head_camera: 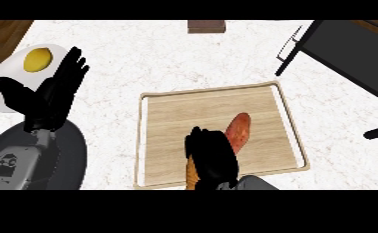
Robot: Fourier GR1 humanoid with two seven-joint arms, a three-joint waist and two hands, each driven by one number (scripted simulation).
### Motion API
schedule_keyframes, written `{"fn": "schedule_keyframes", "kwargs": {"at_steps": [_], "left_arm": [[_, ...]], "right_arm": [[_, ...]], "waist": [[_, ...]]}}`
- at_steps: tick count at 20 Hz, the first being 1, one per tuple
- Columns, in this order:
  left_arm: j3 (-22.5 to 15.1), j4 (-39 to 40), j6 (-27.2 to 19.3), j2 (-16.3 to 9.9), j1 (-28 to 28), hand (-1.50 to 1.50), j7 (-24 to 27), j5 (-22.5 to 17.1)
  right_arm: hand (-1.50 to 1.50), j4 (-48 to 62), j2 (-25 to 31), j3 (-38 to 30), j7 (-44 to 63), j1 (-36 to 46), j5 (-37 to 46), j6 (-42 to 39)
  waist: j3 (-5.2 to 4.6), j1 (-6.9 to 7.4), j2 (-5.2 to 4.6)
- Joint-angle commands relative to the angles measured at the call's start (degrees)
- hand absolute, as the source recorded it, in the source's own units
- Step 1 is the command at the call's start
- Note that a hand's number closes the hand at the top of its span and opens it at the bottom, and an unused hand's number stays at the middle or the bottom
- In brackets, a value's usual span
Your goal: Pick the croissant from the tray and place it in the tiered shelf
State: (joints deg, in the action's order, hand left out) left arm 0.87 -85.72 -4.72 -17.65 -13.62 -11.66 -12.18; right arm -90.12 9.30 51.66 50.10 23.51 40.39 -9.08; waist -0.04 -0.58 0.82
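An orange-brown croissant (239, 128) lies on the wooden tray (173, 127), right of its middle. My right hand (211, 157) covers the croissant's near half with its fingers curled over it; a bit of crust also shows at the hand's left edge. The croissant's far end sticks out past the fingers. The black tiered shelf (332, 52) stands at the far right of the counter. My left hand (55, 94) rests open at the left, fingers up, away from the tray.
A white plate (15, 69) with a yellow lemon (37, 59) sits at the far left, partly behind my left hand. A brown block (207, 26) lies at the counter's back edge. White counter (184, 62) lies between tray and shelf.
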Motion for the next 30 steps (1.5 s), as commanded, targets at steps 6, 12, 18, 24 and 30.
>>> {"fn": "schedule_keyframes", "kwargs": {"at_steps": [6, 12, 18, 24, 30], "left_arm": [[3.02, 0.44, 0.37, -1.94, -0.87, 0.0, -1.99, -1.57], [0.9, -1.46, -1.44, 0.06, 0.92, 0.0, -0.86, 0.79], [1.23, -0.92, 0.24, -0.29, 2.73, 0.0, 0.73, 0.26], [1.09, -2.36, -0.62, 0.49, 2.79, 0.0, 0.5, 0.47], [1.86, -1.99, 0.35, -0.28, 2.31, 0.0, -1.16, -0.65]], "right_arm": [[1.5, -30.79, 24.99, 16.43, -14.66, -17.04, 5.82, 4.53], [1.5, -48.54, 26.83, 9.34, -16.57, -24.62, 1.71, 16.74], [1.5, -59.84, 31.56, -1.78, -15.75, -25.78, -1.24, 20.21], [1.5, -63.17, 33.49, -10.13, -13.79, -26.85, -6.07, 21.44], [1.5, -60.88, 36.97, -23.14, -12.56, -24.58, -11.11, 19.78]], "waist": [[0.11, -2.33, -0.09], [0.2, -2.31, -0.13], [0.12, -1.92, -0.46], [0.02, -1.61, -0.58], [0.06, -1.95, -0.56]]}}
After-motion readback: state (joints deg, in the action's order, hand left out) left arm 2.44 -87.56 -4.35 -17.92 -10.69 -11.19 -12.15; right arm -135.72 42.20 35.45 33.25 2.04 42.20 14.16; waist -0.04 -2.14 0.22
